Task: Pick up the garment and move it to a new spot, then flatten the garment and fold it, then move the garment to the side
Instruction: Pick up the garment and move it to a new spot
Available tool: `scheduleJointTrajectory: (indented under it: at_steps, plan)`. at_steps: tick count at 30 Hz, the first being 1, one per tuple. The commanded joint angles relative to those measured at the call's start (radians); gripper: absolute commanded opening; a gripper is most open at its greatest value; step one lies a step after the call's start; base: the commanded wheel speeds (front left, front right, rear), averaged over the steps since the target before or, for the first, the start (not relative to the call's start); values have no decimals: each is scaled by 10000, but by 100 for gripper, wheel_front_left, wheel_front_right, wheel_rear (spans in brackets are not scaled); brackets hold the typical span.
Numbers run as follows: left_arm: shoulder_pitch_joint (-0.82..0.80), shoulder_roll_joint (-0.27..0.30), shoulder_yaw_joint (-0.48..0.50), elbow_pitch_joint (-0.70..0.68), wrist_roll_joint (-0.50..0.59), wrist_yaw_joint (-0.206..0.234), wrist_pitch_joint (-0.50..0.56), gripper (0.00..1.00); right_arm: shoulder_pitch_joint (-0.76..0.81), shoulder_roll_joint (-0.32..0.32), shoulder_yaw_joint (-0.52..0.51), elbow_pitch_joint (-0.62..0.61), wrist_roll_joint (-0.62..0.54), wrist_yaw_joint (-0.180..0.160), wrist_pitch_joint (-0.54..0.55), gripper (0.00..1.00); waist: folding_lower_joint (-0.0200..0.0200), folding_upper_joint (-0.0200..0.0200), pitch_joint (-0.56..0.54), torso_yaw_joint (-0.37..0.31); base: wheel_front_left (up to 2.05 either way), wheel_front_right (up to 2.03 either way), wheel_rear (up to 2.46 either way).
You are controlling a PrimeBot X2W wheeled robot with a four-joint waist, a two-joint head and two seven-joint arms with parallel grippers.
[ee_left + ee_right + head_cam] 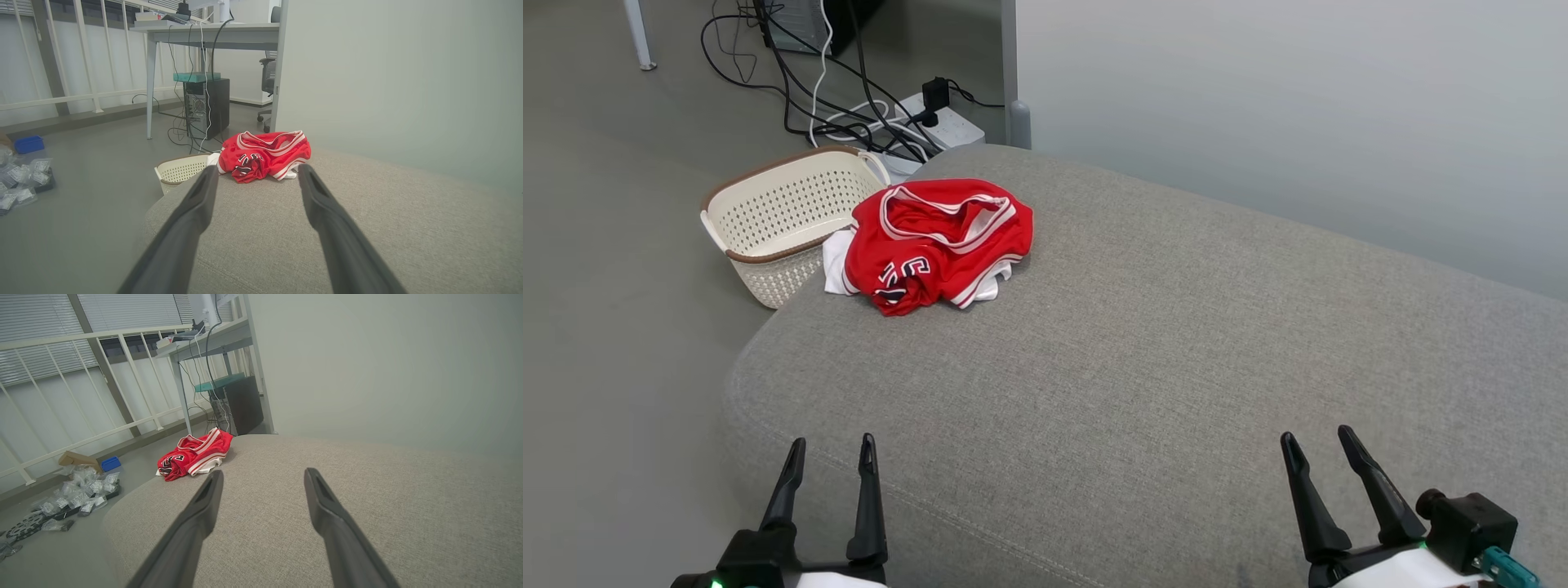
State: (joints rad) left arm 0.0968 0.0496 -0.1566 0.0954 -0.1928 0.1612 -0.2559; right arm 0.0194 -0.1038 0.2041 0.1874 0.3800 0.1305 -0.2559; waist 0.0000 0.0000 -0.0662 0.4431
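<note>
Red and crumpled, the garment (939,245) sat in a heap at the far left corner of the grey cushion (1160,351), just beside the white basket (784,204) on the floor (621,343). In the head view our left gripper (833,441) and right gripper (1315,434) were low and near us, both spread wide and holding nothing. In the left wrist view the heap lay straight ahead, well apart from the fingers (192,212). In the right wrist view it lay far off to the left. We thought a clumsy push could knock the garment off the edge into the basket.
</note>
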Motion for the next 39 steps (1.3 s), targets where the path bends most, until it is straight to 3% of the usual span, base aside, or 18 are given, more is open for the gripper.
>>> scheduleJointTrajectory:
  at_steps: [1, 10, 24, 31, 39]
  plan:
    - [-235, 7, 366, -274, -104, 75, -59, 100, -137, -124, 227, -216, 94, 2, -59, 100, 0, 0, 12, -2, 0, 0, 0]
    - [-426, 7, 600, -533, -371, 222, -59, 100, -337, -553, 354, -337, 38, 2, -59, 100, 0, 0, 607, -315, 0, 0, 0]
    - [-2610, 7, 542, -835, -1452, 1105, -59, 100, -1462, -2200, 452, -921, 74, 2, -59, 100, 0, 0, 3070, -751, 0, 0, 0]
    - [-4239, 7, 994, 125, -2218, 1129, -59, 100, -2058, -2911, 857, -1237, 177, 2, -59, 100, 0, 0, 4031, -1083, 0, 0, 0]
    - [-6424, 7, 1568, 1814, -2321, 1146, -59, 100, -2457, -3642, 996, -1659, 301, 2, -59, 100, 0, 0, 5159, -1359, 0, 0, 0]
